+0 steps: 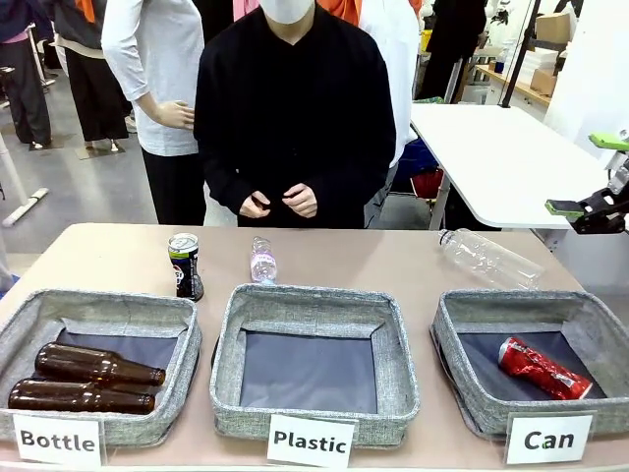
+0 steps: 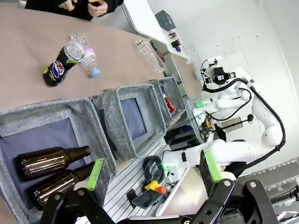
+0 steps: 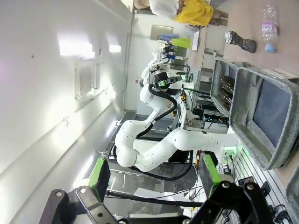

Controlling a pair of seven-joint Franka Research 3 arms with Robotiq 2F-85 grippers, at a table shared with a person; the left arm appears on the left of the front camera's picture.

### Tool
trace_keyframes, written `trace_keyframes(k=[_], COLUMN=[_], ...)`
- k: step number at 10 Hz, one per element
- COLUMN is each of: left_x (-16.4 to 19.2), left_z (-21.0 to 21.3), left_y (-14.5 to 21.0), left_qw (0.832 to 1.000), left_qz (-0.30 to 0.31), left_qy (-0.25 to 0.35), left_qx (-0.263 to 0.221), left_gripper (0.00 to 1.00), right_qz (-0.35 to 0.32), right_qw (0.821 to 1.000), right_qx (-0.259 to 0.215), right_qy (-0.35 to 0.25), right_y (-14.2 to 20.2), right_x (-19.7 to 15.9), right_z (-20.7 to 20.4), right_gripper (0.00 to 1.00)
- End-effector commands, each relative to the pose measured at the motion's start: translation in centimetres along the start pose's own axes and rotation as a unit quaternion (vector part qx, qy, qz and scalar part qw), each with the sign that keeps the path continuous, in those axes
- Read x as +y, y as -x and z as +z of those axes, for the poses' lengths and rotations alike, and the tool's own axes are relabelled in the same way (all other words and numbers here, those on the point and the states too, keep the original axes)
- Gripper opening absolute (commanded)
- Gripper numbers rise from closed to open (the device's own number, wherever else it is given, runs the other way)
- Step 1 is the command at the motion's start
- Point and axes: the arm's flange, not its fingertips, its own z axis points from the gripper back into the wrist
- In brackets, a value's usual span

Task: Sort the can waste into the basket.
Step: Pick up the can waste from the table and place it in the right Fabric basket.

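Black can; end effectors wide, empty

Can basket: rough grey woven cloth, dark smooth lining | red can in it: crumpled glossy metal | black can: shiny metal | brown bottles: glossy glass | table: matt, smooth

the right gripper hangs raised at the right edge of the front view, turned sideways, jaws spread wide and holding nothing. the left gripper points mostly sideways, its jaws equally wide and empty. the person stands upright, one hand and the other hand loosely curled, close together at the waist.
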Motion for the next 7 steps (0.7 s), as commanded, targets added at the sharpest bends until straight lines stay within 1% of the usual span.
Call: trace_keyframes(k=[1, 2, 3, 4, 5, 6, 7], left_x=[-0.1, 0.0, -0.9, -1.2, -0.6, 0.8, 1.8], left_z=[0.1, 0.0, -2.0, -4.3, -6.3, -8.1, -8.9], left_y=[0.4, 0.0, -1.4, -3.1, -4.6, -6.1, -7.1], left_qw=[1.000, 1.000, 0.995, 0.976, 0.935, 0.912, 0.901], left_qz=[0.001, 0.000, -0.087, -0.206, -0.338, -0.399, -0.428], left_qy=[0.001, 0.000, -0.027, -0.046, -0.049, -0.023, -0.008], left_qx=[0.006, 0.000, 0.031, 0.060, 0.098, 0.096, 0.073], left_gripper=[1.00, 1.00, 1.00, 1.00, 1.00, 1.00, 1.00], right_qz=[0.011, 0.011, 0.011, 0.011, 0.011, 0.011, 0.011], right_qw=[1.000, 1.000, 1.000, 1.000, 1.000, 1.000, 1.000], right_qx=[0.006, 0.006, 0.006, 0.006, 0.006, 0.006, 0.006], right_qy=[0.001, 0.001, 0.001, 0.001, 0.001, 0.001, 0.001], right_y=[0.0, 0.0, 0.0, 0.0, 0.0, 0.0, 0.0], right_x=[0.1, 0.1, 0.1, 0.1, 0.1, 0.1, 0.1], right_z=[0.3, 0.3, 0.3, 0.3, 0.3, 0.3, 0.3], right_gripper=[1.00, 1.00, 1.00, 1.00, 1.00, 1.00, 1.00])
